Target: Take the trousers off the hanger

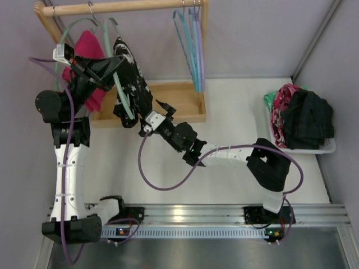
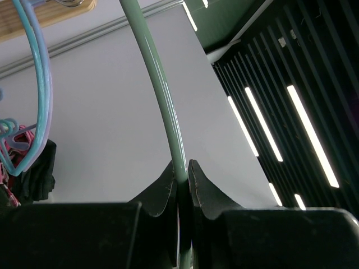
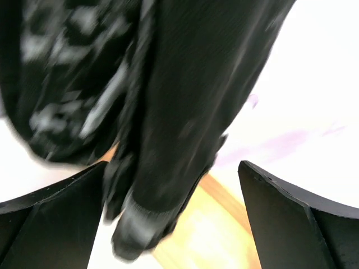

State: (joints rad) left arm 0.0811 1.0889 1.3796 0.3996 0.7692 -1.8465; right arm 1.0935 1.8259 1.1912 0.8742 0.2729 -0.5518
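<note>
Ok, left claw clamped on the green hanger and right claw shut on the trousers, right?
No: the right wrist view shows the right claw open, the trousers hanging between its fingers. The left claw does clamp the green hanger.

**Gloss on plastic, matt on cloth**

The thin mint-green plastic hanger point(image 2: 162, 101) is smooth and glossy, catching a bright streak of light. The black white-splotched cloth trousers point(image 1: 134, 84) look soft and matt. The pale wooden rack rail point(image 1: 123, 7) looks smooth and unpainted. The ribbed silver metal mounting rail point(image 1: 196, 214) gleams dully.
</note>
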